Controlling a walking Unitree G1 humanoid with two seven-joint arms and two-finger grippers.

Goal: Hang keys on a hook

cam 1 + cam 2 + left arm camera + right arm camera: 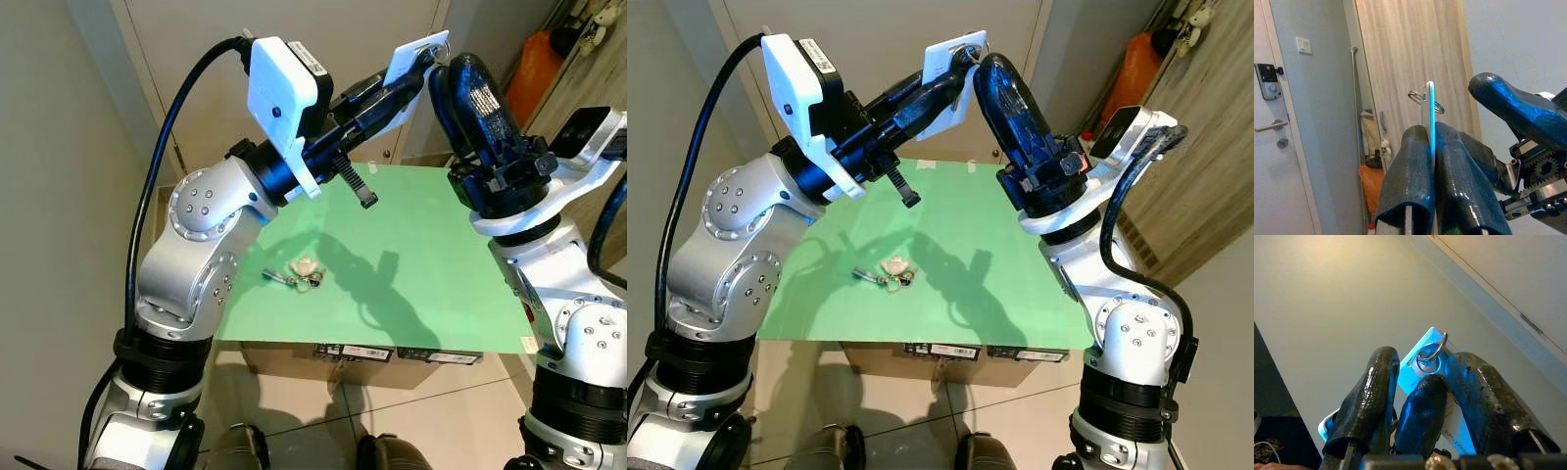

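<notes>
Low in the frame's middle, a key bunch (302, 273) lies on the green board (431, 284), untouched. Above it, upper centre, the left gripper (1431, 142) is clamped flat on a white card (409, 55) carrying a metal ring (1431, 352). The right gripper (1422, 364) sits spread wide, its fingers either side of that card.

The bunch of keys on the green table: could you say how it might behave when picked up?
The keys lie sprawled in loose pieces, so they would probably dangle and shift. Small and low, they seem unlikely to roll.
</notes>
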